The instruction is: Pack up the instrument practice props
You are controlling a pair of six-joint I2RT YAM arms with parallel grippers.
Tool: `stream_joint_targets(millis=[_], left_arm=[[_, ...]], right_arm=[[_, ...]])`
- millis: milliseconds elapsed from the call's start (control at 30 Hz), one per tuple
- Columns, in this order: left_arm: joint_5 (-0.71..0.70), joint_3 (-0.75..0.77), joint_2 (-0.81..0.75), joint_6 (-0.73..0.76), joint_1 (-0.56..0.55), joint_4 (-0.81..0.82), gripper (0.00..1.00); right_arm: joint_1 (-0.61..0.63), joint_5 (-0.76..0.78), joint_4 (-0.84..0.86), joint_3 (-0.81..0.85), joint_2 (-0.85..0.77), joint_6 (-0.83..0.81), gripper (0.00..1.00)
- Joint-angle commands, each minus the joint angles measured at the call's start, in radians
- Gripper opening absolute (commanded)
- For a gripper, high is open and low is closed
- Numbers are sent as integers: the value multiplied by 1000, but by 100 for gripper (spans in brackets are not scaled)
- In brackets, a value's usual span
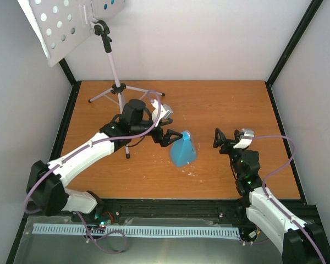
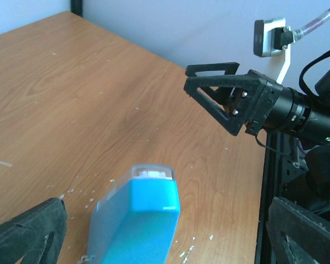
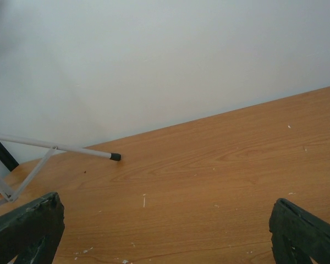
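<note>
Currently spread wide at the left gripper [image 1: 173,138], with nothing clamped. Straight ahead of it, framed between the two black fingers [image 2: 27,234] in the wrist view, the blue metronome [image 2: 140,220], with a gap of bare wood on either side and no contact to be seen. Narrow end nearest to the wrist camera, broad end farthest. Truly upright or leaning: cannot tell. In the overhead view, just beside the fingertips, on the side toward the other arm.

Behind this gripper and off to its left, the music stand [image 1: 66,41], on its thin tripod at the back of the table [image 1: 231,104], perforated white plate tilted high in the corner. One tripod leg reaching forward under the left arm [image 1: 88,151].

Likewise wide open at the right gripper [image 1: 223,142], its fingers [image 3: 27,231] out at the lower corners of its own view, only bare wood between them. To its left, across a strip of table, the metronome, apart from it. Farther ahead and to the left, one black-capped tripod foot lying on the wood near the back wall.
</note>
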Motion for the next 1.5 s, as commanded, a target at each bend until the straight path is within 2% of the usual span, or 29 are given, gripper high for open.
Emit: stream_joint_targets(millis=[0,200,367,667,833,1033,1300,1467], left_arm=[[133,98,85,60,13,59,99],[46,44,103,89,13,75,99],[115,-2,138,53,-4,157,99],[-34,-21,268,83,-79,202,99],[-84,-64,278,75,-105,236,98],[-93,-147,223,26,-105,337,81],[-84,-164,222,-31,-105,389,62],[-150,-150,205,-133,-100,369,45]], right_arm=[[-6,-16,13,3,-5,3,100],[-7,-46,23,6,8,9,100],[-7,-38,37,7,46,10,100],[-6,-40,35,8,47,5,100],[-7,-52,23,20,46,3,100],[-6,-47,12,17,16,-2,100],[-6,-105,17,36,68,-14,100],[-5,-215,-122,112,66,-13,100]])
